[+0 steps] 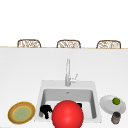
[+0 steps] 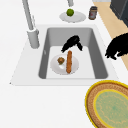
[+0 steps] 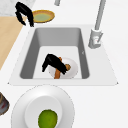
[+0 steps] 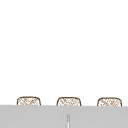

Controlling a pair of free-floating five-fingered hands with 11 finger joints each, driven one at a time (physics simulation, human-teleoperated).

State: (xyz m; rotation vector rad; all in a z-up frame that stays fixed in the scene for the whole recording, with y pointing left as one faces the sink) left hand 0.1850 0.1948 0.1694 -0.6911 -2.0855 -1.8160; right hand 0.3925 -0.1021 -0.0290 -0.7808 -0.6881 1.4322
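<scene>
- Red ball (image 1: 67,114) sits nearest the front camera, above the sink (image 2: 32,68).
- Right robot hand (image 2: 72,43) hovers over the sausage (image 2: 69,61) on the sink's plate (image 2: 56,67), fingers curled, gripping nothing visible.
- Left robot hand (image 1: 46,111) hangs at the sink's left front edge, open.
</scene>
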